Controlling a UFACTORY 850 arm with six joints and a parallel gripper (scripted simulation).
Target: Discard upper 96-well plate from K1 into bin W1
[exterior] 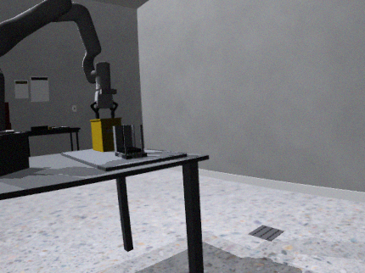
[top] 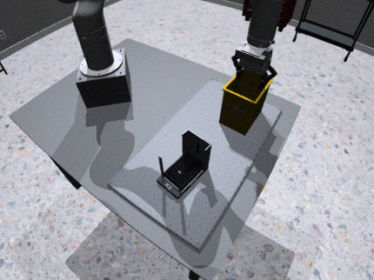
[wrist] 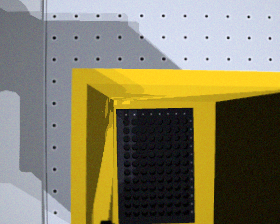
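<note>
Black plate (wrist: 155, 165) inside upright yellow bin (top: 242, 102)

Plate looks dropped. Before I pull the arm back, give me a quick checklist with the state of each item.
1. Gripper open and holding nothing: ok, fingers spread above the bin mouth.
2. Discarded plate all inside the yellow bin: ok, the wrist view shows it down between the walls.
3. Bin upright: ok, it stands square on the perforated board in the top and exterior views.
4. Lower plate in the rack: ok, one dark plate sits at the rack's base.
5. Fingers free of the bin rim for a straight lift: cannot tell, the tips sit very near the rim.
</note>
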